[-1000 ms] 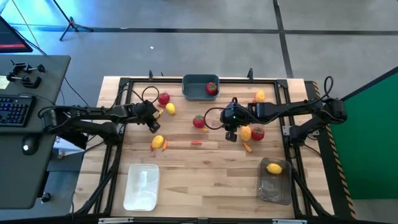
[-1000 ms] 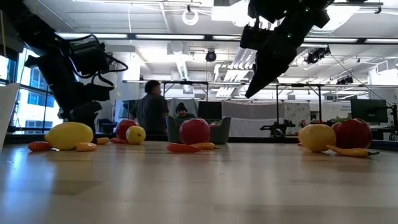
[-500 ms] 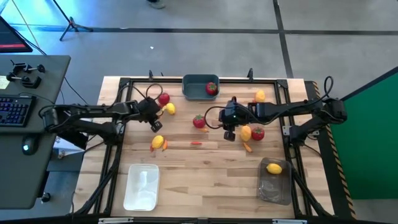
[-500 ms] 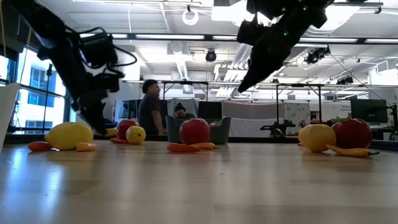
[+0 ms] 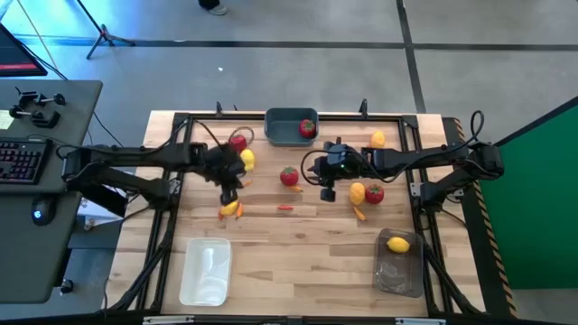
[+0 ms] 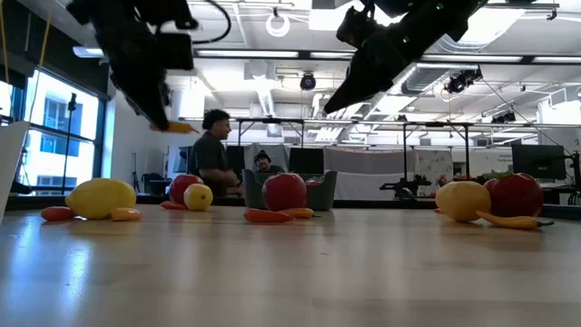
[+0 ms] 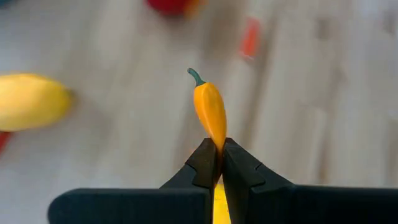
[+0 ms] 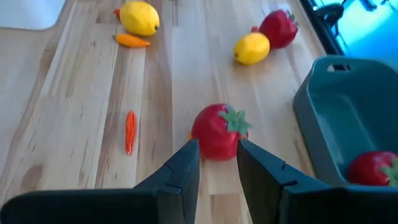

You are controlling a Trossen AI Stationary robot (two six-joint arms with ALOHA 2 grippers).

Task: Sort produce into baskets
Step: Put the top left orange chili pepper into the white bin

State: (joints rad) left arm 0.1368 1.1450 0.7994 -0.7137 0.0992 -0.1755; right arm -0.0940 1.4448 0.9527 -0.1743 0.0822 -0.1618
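Counter [image 5: 298, 244]: wooden, carrying three baskets and loose produce.

White basket [image 5: 206, 271]: appears unfilled.

Translucent basket [image 5: 398, 264]: one lemon [image 5: 397, 244] at its rim.

Blue-grey basket [image 5: 289, 126]: one red fruit [image 5: 308, 128] inside.

Left tool [image 7: 216, 163]: raised over the counter's left half, pinched tight on an orange pepper [image 7: 209, 112].

Right tool [image 8: 217, 163]: part-open, holding nothing, aimed at a loose red fruit [image 8: 217, 130].

Loose produce: most pieces unsorted; sorting judged barely begun.

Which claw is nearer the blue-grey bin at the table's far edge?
The right claw, just in front of the blue-grey bin, slightly right. The left claw, holding an orange pepper, is farther left.
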